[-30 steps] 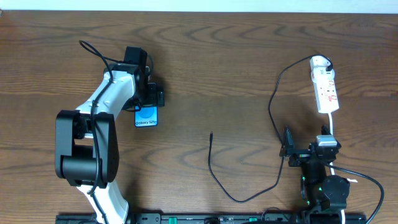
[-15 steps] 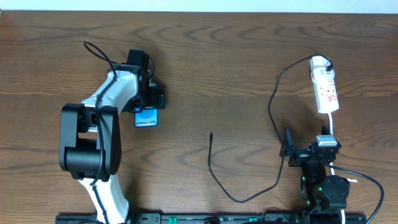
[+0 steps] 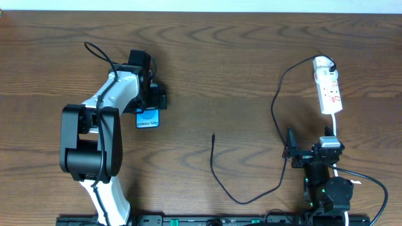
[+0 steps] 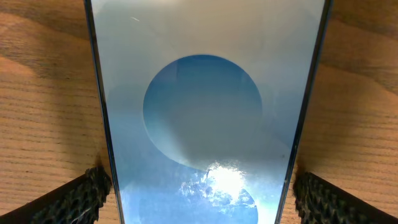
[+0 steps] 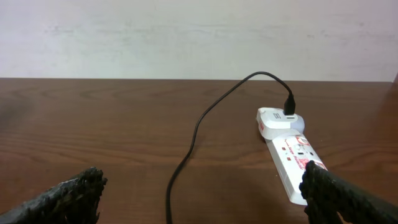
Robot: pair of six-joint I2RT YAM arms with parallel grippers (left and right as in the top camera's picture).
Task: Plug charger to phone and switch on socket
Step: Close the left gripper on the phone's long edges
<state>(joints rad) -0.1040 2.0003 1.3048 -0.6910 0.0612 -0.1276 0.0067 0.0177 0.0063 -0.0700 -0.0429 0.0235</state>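
The phone (image 3: 148,118) lies flat on the table at the left, light blue screen with a round blue shape up, and fills the left wrist view (image 4: 202,112). My left gripper (image 3: 149,107) is open and low over it, one finger at each long edge (image 4: 199,199). The charger's plug tip (image 3: 213,134) lies free at mid-table. Its black cable (image 3: 226,188) loops to the right and up to the socket (image 3: 330,91), a white power strip. The right wrist view shows the cable (image 5: 193,143) and the socket (image 5: 289,158). My right gripper (image 3: 290,152) is open and empty (image 5: 202,199).
A white cord (image 3: 336,125) runs from the strip down past the right arm's base (image 3: 326,188). A thin black wire (image 3: 94,49) loops off the left arm. The wooden table's back edge (image 3: 201,11) meets a white wall.
The left arm has shifted slightly and settled over the phone one second ago, then stayed still. The phone, the cable and the right arm have not moved.
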